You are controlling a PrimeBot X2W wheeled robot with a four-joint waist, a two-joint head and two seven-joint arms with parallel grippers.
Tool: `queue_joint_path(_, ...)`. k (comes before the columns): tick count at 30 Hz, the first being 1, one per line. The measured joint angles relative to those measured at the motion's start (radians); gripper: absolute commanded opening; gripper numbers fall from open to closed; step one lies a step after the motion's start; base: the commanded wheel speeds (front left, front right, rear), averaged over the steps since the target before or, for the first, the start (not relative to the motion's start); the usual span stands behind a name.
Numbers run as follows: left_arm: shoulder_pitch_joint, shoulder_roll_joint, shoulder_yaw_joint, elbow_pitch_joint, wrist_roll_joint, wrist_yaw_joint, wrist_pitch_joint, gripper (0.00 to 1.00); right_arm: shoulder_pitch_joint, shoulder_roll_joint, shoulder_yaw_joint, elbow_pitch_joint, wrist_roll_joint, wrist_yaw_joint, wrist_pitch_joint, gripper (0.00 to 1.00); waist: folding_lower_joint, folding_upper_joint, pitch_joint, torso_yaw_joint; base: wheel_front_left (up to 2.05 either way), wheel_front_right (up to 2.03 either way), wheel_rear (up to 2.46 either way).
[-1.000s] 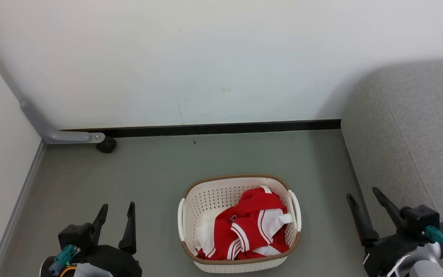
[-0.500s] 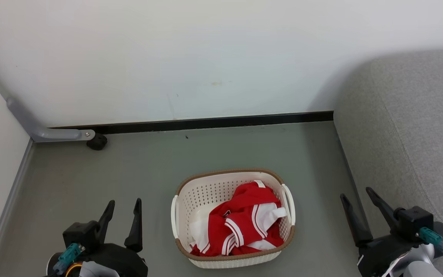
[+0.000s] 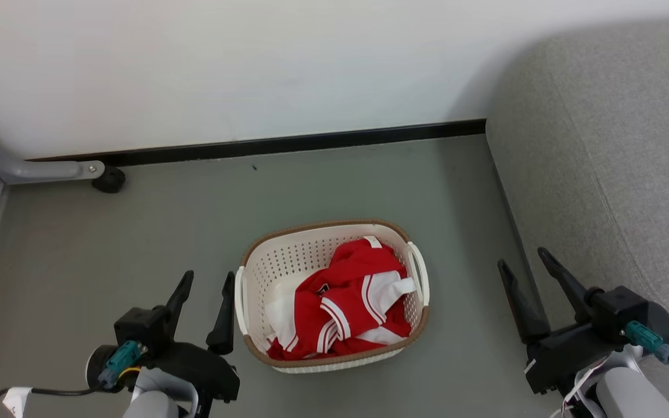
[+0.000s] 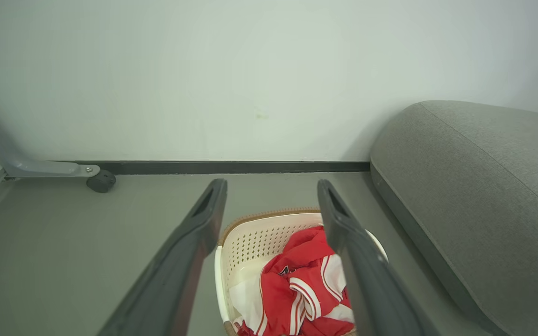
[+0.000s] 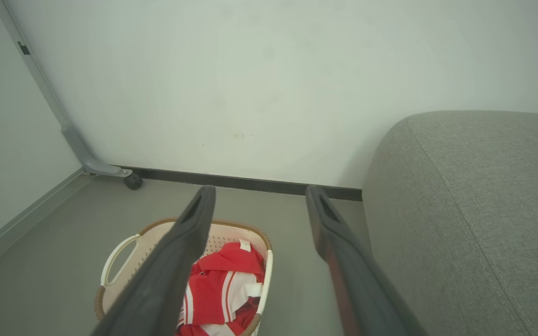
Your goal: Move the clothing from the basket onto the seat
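Tilting down, the head camera is sliding the scene up the frame, and the left gripper (image 3: 209, 274) is closing in beside the basket (image 3: 323, 224) at lower centre. It and the right gripper (image 3: 520, 257) are gaping, holding nothing.

Left wrist view: red-and-white clothing (image 4: 297, 284) is lying crumpled in the basket (a shallow pinch is probably risking one layer only, or dragging the basket).

Right wrist view: the grey seat (image 5: 474, 210) is waiting at right.

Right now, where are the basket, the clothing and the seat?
basket (image 3: 288, 258), head view, on its bare perforated inner wall.
clothing (image 3: 349, 273), head view, on the red fabric near the top of the pile.
seat (image 3: 601, 145), head view, on its grey fabric top.
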State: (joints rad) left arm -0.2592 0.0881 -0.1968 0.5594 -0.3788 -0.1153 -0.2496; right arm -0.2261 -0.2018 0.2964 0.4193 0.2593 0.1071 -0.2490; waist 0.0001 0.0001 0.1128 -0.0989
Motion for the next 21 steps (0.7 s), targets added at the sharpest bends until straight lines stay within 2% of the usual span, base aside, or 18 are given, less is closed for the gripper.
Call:
queue_joint_path(11,-0.132,-0.008,-0.058,0.007,0.034,-0.008,0.000,1.00,-0.074,0.026,0.006,-0.083,-0.014,0.005,0.000,1.00,0.0001,0.0000,0.134,-0.042,0.00,0.00,0.00)
queue_joint_path(21,-0.269,-0.006,-0.094,0.060,0.066,-0.008,0.000,1.00,-0.140,0.047,0.004,-0.103,-0.017,0.009,0.000,1.00,0.0002,0.0001,0.268,-0.079,0.00,0.00,0.00)
